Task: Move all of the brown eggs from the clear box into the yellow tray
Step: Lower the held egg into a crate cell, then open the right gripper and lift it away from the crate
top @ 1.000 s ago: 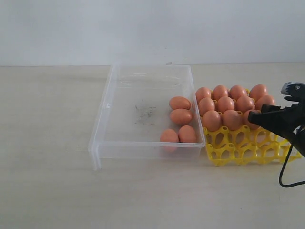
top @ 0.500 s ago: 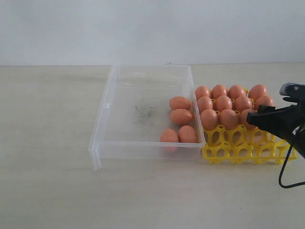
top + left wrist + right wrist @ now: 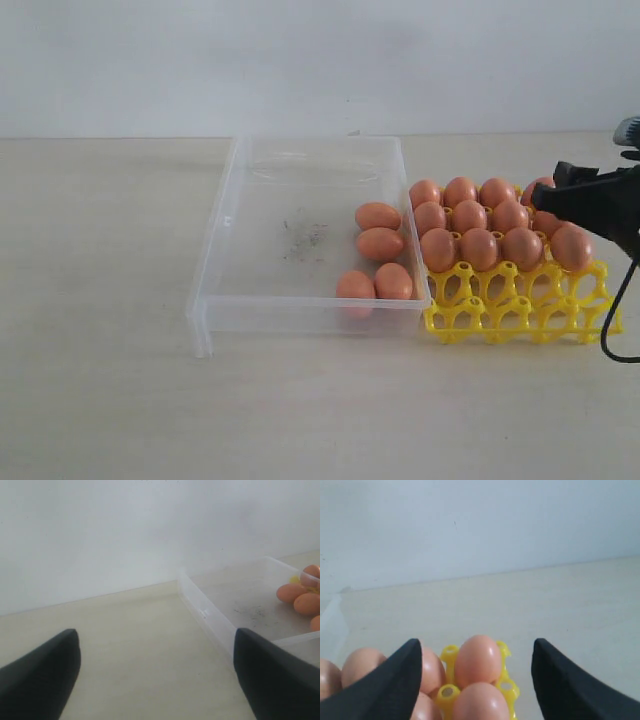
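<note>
The right gripper (image 3: 476, 649) is held with its jaws apart and empty above the right end of the yellow tray (image 3: 500, 318), where most brown eggs (image 3: 480, 248) are seated. Four are left in the clear box (image 3: 214, 255), by its tray-side wall. Each is best straddled from above and closed on gently. The left gripper (image 3: 156, 645) is likewise spread, holding nothing.
</note>
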